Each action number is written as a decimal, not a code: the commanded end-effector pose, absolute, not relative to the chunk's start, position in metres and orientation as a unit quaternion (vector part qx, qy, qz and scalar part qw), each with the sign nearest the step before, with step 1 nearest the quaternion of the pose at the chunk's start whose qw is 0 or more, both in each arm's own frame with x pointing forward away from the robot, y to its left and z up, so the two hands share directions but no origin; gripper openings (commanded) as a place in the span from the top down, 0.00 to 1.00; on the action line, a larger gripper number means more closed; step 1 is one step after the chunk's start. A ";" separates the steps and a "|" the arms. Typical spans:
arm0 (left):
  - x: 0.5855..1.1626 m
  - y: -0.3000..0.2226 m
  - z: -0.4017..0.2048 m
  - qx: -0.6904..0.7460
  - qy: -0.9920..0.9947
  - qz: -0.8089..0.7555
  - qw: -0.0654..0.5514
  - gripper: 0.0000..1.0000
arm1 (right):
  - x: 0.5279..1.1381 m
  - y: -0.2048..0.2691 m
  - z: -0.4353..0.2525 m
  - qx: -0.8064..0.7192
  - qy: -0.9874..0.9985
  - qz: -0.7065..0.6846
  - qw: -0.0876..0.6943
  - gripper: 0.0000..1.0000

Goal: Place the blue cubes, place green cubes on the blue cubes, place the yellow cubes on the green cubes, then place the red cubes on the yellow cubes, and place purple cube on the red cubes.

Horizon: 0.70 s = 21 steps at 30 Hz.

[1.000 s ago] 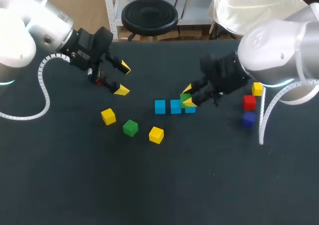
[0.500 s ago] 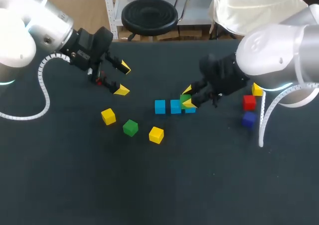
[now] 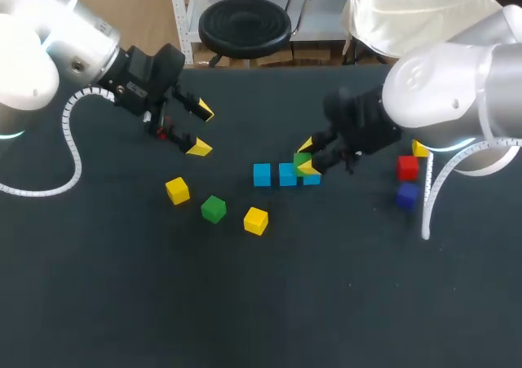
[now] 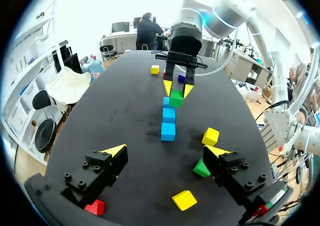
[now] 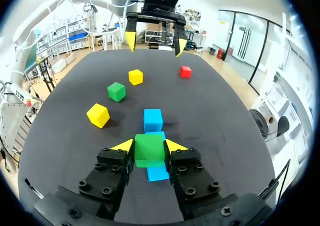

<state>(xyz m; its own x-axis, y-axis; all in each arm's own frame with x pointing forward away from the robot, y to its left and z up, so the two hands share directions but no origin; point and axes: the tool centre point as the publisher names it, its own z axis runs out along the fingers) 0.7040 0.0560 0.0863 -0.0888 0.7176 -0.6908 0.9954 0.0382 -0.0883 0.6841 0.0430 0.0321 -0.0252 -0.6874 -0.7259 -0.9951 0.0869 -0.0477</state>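
Black table [image 3: 326, 303] seen from above, with two robot arms reaching in from either side. Three blue cubes [image 3: 287, 175] sit close together in a left-to-right row at the middle.

Right gripper [image 3: 307, 157] hangs over the right end of that row, its yellow-tipped fingers pinching a green cube [image 5: 149, 151] from two sides. This cube is directly over the right-end blue cube [image 5: 158, 174]; it is held clear of it.

Left gripper [image 3: 201, 129] hovers at the far left with its fingers spread wide and nothing between them. A small red cube [image 4: 95, 206] lies on the table just under it.

Nearer, left of the row, lie a yellow cube [image 3: 177, 190], a second green cube [image 3: 213, 209] and another yellow cube [image 3: 255, 220], each apart from the others.

Toward the right side, a third yellow cube [image 3: 421, 148], a second red cube [image 3: 407, 168] and a purple cube [image 3: 406, 195] stand in a far-to-near line.
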 end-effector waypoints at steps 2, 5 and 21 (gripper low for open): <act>0.704 0.056 0.086 0.631 0.679 -0.288 0.240 0.00 | 0.685 0.043 0.032 -0.627 0.672 0.249 0.306 1.00; 0.704 0.056 0.086 0.631 0.679 -0.288 0.240 0.00 | 0.685 0.043 0.031 -0.626 0.673 0.249 0.306 1.00; 0.704 0.056 0.086 0.631 0.679 -0.288 0.240 0.00 | 0.687 0.043 0.028 -0.620 0.678 0.249 0.308 1.00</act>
